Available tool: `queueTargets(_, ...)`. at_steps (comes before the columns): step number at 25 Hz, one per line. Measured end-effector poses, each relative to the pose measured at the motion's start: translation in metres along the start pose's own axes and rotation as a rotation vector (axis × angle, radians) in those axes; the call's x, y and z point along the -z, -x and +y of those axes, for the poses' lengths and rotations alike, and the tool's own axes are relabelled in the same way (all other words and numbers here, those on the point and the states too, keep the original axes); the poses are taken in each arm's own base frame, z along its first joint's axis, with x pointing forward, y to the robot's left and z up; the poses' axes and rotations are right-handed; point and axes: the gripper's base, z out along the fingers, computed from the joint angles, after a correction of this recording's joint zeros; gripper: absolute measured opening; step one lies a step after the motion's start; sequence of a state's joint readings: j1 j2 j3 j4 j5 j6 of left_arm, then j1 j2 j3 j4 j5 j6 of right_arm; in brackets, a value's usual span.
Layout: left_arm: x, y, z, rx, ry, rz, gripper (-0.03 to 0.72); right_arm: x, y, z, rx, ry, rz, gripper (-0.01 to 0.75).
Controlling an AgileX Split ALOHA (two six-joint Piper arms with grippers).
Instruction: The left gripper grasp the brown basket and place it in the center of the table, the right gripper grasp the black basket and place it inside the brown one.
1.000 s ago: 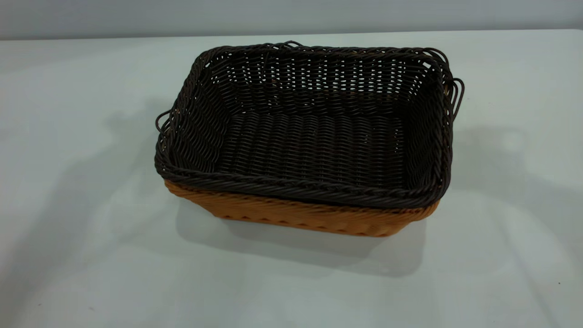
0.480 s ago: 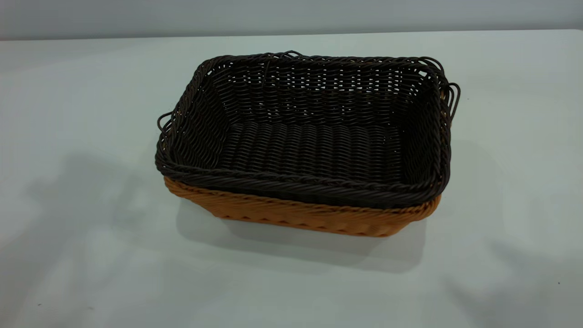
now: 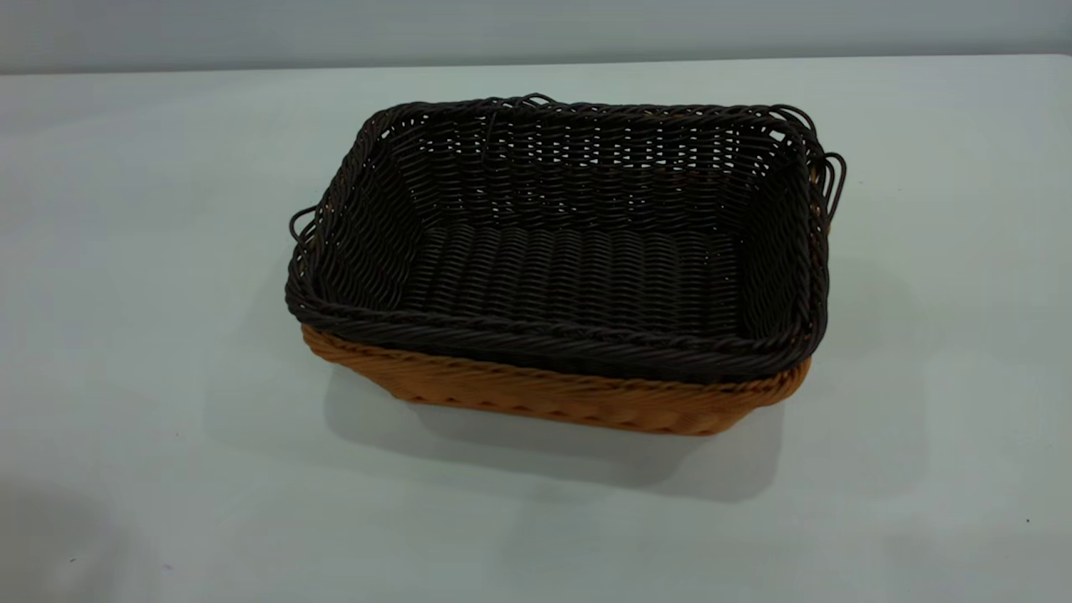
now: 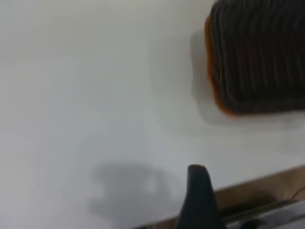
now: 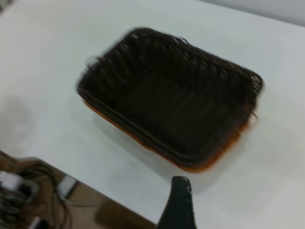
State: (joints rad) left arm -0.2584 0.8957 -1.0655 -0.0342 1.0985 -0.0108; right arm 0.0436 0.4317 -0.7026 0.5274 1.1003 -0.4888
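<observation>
The black basket (image 3: 569, 251) sits nested inside the brown basket (image 3: 553, 398) at the middle of the table (image 3: 126, 251). Only the brown basket's front wall and rim show under the black rim. Both baskets also show in the right wrist view, black (image 5: 167, 100) and brown (image 5: 200, 167), and in the left wrist view, black (image 4: 262, 52) and brown (image 4: 212, 76). Neither gripper shows in the exterior view. My left gripper (image 4: 233, 191) is near the table's edge, far from the baskets, with one finger (image 4: 198, 191) in view. My right gripper (image 5: 214, 195) is pulled back from the baskets, open and empty, with one finger (image 5: 177, 200) in view.
The table's edge and a brown floor with cables (image 5: 28, 191) show in the wrist views. A grey wall (image 3: 536, 29) runs behind the table. Nothing else stands on the table.
The black basket's far side has dropped lower into the brown basket. The arms' shadows on both sides of the baskets have drawn away and faded.
</observation>
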Motion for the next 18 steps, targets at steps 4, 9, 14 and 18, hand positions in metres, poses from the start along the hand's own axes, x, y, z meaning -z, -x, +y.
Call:
queueTargets(4, -0.008, -0.046, 0.003, 0.018, 0.017, -0.026, 0.489, -0.001, -0.026, -0.002, -0.001, -0.082, 0.005, 0.577)
queueTargets(9, -0.025, -0.083, 0.004, 0.017, 0.019, -0.057, 0.489, 0.003, -0.048, -0.003, -0.005, -0.172, -0.01, 0.577)
queueTargets(14, -0.037, -0.106, 0.005, 0.017, 0.021, -0.037, 0.489, 0.013, -0.065, -0.002, 0.005, -0.251, -0.018, 0.577)
queueTargets(18, -0.043, -0.119, 0.005, 0.011, 0.021, -0.029, 0.489, 0.009, -0.083, -0.002, 0.01, -0.279, -0.014, 0.577)
